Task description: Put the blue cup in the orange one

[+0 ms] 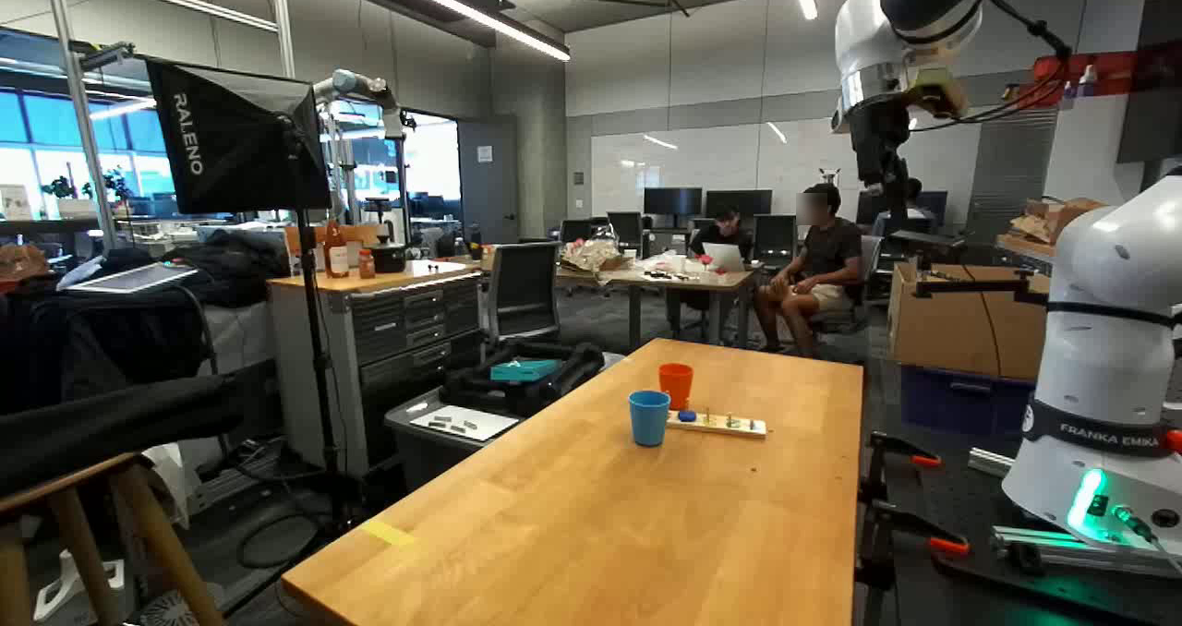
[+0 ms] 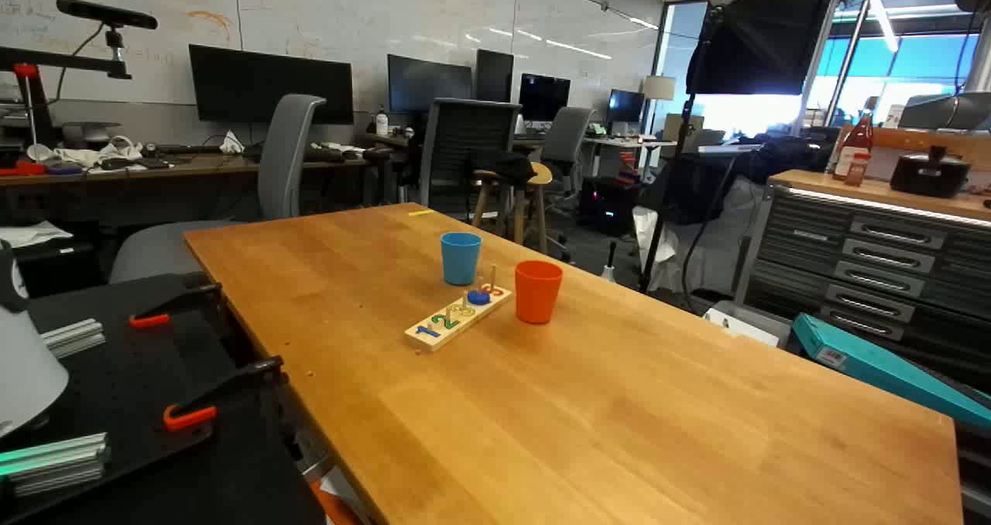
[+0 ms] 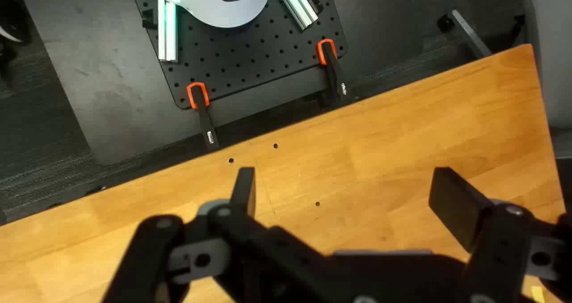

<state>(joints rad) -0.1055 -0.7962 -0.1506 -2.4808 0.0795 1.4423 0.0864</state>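
Note:
The blue cup (image 1: 649, 419) stands upright on the wooden table; it also shows in an exterior view (image 2: 461, 259). The orange cup (image 1: 675, 383) stands upright near it, and it also shows in an exterior view (image 2: 537, 293). The two cups are apart, and neither is inside the other. My gripper (image 1: 891, 197) is high above the table, well away from both cups. In the wrist view the gripper (image 3: 345, 182) has its fingers wide apart with nothing between them. Both cups are out of view in the wrist view.
A flat wooden peg board (image 2: 441, 327) with numbers and a blue piece lies between and beside the cups on the wooden table (image 1: 702, 534). Black clamps with orange ends (image 3: 199, 95) sit on the robot's mount along the table's edge. Yellow tape (image 1: 390, 533) marks the table.

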